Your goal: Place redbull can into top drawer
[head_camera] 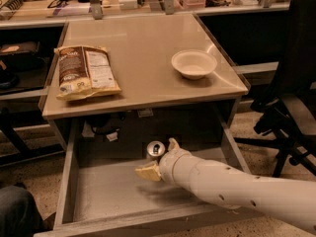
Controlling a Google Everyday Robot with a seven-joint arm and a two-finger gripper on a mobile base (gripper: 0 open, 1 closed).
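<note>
- Camera view: I count one can (156, 149), upright inside the one open drawer (106, 192).
- My gripper (159, 159) is open beside that can.
- On the table (148, 48): one bowl (193, 63), one snack bag (85, 72).

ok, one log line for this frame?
gripper: inside top drawer, open beside redbull can | drawer: open | tabletop: bowl, chip bag

Table (148, 90): chip bag (86, 73) left, white bowl (194, 63) right; hand (160, 158) in top drawer (113, 194).
</note>
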